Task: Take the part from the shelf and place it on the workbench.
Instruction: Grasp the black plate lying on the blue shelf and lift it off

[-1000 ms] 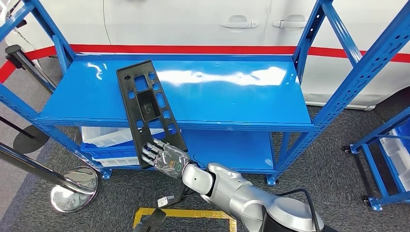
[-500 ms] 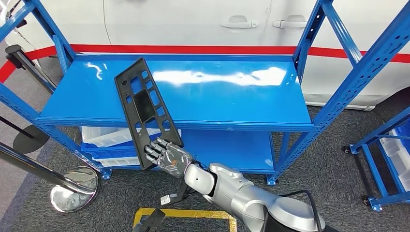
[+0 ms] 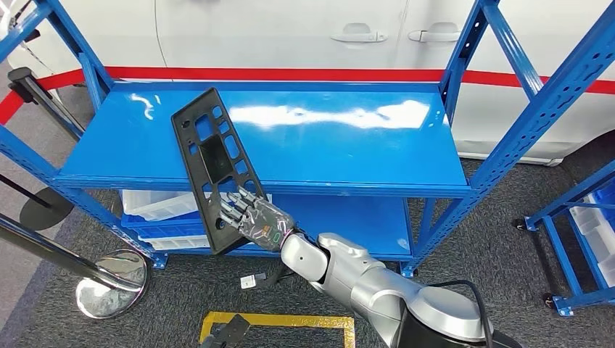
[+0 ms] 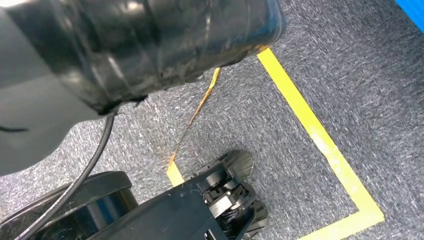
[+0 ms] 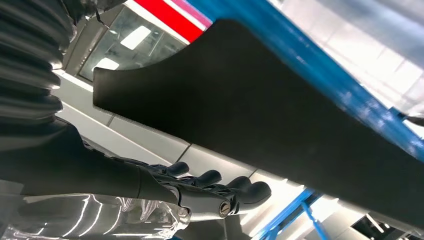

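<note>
The part [image 3: 214,156] is a long black plastic panel with several cut-outs. Its upper end stands tilted over the left of the blue shelf top [image 3: 348,145], and its lower end hangs past the shelf's front edge. My open right hand [image 3: 254,221] reaches to that lower end from below and in front of the shelf. In the right wrist view the panel's dark underside [image 5: 250,110] crosses the picture, with my dark fingers [image 5: 240,187] just beside it.
White bins [image 3: 156,206] sit on the lower shelf behind the part. A chrome stanchion base [image 3: 109,279] stands on the carpet at the left. A white car [image 3: 290,29] is behind the shelf, another blue rack [image 3: 580,239] is at the right, and yellow tape [image 3: 290,319] marks the floor.
My right hand has risen slightly toward the shelf edge. The part has tipped up steeper, and its upper end has shifted a little to the left.
</note>
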